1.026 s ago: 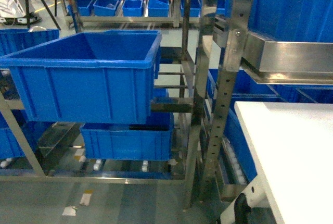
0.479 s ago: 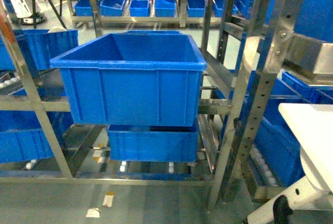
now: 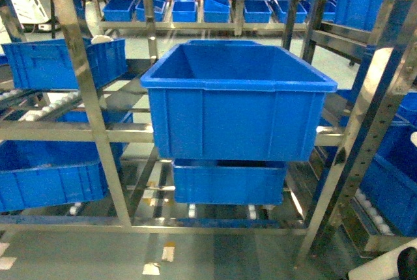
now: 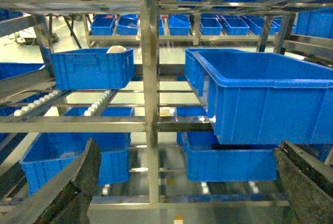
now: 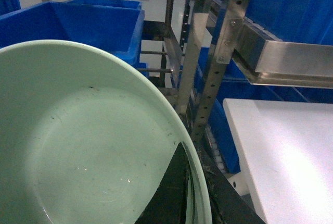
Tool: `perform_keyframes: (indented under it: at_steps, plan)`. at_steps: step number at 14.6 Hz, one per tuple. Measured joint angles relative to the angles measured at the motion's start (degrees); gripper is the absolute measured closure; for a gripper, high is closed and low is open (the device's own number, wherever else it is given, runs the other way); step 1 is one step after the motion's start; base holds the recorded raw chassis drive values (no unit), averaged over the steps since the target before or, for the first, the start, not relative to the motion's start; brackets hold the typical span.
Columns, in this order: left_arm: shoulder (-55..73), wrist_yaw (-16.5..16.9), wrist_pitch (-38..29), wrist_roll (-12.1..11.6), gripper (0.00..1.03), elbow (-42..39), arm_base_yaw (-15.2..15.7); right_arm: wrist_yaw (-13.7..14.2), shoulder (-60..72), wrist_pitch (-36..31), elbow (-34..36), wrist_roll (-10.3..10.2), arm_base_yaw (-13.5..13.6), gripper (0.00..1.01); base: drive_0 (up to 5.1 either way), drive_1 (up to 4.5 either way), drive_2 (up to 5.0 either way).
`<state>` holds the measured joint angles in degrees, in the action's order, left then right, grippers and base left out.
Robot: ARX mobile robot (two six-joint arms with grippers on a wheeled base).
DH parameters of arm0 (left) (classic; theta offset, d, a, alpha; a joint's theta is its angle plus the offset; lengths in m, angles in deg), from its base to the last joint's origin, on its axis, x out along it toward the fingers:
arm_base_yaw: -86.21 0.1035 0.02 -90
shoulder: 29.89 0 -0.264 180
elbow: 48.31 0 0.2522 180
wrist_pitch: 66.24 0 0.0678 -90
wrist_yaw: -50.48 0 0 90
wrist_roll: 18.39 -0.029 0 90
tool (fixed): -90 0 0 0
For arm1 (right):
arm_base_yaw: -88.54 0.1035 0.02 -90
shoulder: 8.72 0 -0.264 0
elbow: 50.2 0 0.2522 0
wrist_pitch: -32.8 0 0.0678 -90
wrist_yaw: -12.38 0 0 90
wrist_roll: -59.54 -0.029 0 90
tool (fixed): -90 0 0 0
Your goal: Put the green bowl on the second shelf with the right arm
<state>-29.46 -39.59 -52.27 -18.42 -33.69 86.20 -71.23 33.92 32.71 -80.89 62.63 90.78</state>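
- On the rack (image 3: 85,98), a large bin (image 3: 234,107) stands on a middle shelf, with a smaller bin (image 3: 228,185) below it.
- To the left, another bin (image 3: 62,62) sits on the rollers; something round lies in it, perhaps a bowl.
- In the right wrist view, the green bowl (image 5: 78,146) is in front of the rack, and the table (image 5: 286,156) is to its right.

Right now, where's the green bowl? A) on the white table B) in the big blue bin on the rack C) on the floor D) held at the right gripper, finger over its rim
D: the right wrist view is filled by the green bowl, with a dark gripper finger lying over its near rim inside.
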Motion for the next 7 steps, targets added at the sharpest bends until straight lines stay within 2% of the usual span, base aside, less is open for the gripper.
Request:
perform_keyframes:
  at_steps: [7]
  plan:
    - [0.0, 0.0, 0.0, 0.0, 0.05, 0.0, 0.0, 0.0, 0.0, 0.1, 0.0, 0.0, 0.0, 0.99, -5.0, 2.38, 2.4]
